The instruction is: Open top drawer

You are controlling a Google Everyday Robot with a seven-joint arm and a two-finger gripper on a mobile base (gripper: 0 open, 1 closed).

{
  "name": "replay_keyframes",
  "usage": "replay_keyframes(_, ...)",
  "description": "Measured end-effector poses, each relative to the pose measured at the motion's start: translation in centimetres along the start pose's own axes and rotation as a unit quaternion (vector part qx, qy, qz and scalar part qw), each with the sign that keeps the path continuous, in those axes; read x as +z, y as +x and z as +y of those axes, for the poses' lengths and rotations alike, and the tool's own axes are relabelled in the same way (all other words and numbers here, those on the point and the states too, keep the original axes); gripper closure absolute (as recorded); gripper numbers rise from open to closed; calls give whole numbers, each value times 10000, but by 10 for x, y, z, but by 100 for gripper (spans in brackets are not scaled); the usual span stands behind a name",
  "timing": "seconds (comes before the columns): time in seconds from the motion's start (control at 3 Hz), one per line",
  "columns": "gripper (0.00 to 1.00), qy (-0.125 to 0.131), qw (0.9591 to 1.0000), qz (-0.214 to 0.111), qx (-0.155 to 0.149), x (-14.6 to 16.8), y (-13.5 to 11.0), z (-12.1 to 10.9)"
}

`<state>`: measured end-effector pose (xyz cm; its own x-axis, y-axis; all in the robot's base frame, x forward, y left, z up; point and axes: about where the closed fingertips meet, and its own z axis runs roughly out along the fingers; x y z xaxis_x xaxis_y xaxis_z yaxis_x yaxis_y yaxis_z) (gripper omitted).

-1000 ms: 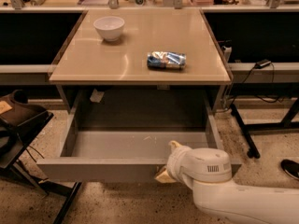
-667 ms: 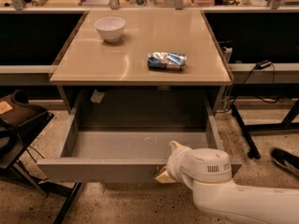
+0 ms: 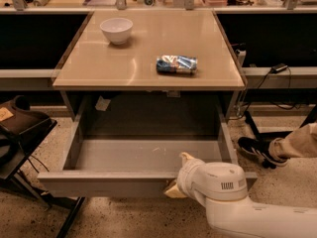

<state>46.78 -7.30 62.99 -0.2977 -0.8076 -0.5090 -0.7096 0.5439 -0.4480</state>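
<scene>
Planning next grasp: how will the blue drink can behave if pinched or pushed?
Drink can looks smooth and rigid, so likely keeping its shape under a pinch. Lies on its side, so probably rolls, not slides. Gripper is at the front of the open top drawer.

Arm (image 3: pixel 262 221): white, reaching in from the lower right corner.
Pincer (image 3: pixel 178 175): low, right of centre, pointing left.
</scene>
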Motion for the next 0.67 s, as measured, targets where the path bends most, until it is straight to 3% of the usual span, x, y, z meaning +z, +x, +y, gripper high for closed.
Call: replay_keyframes(0.67,100,-55,10000,-15,-55,2,-3,3)
